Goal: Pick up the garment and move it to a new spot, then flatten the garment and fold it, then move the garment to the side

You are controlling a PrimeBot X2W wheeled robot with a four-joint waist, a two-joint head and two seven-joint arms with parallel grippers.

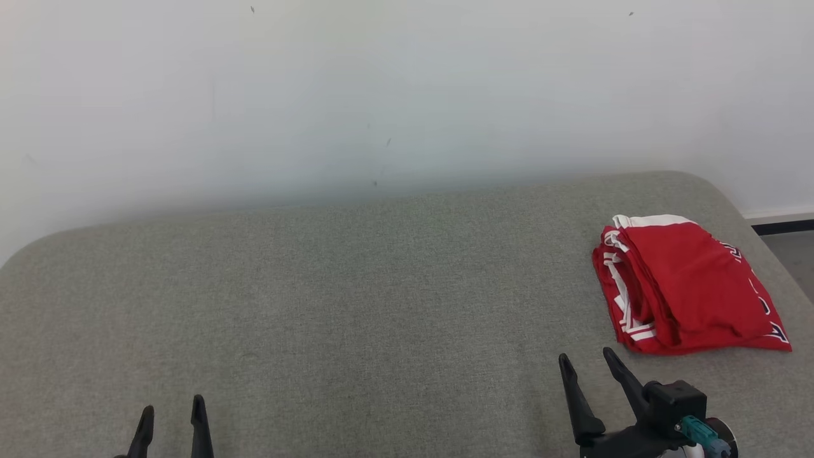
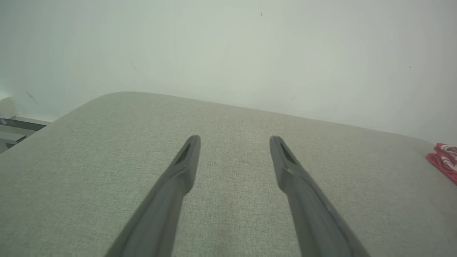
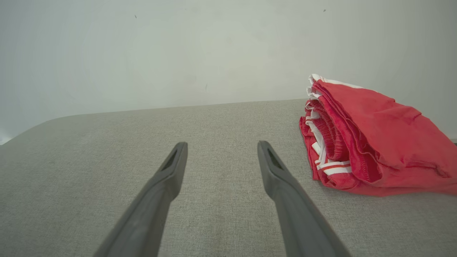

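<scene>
lying folded, red garment (image 1: 690,286) beyond right gripper (image 1: 586,355), apart

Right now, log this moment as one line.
garment: red, folded, right side of grey cushion | left hand: open, empty | right hand: open, empty, near garment, not touching

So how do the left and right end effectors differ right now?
The right end effector sits close to the folded red garment; the left end effector is far from it across the grey cushion. The right one leans leftward in the head view; the left one stands nearly upright. Both are open and empty.
</scene>
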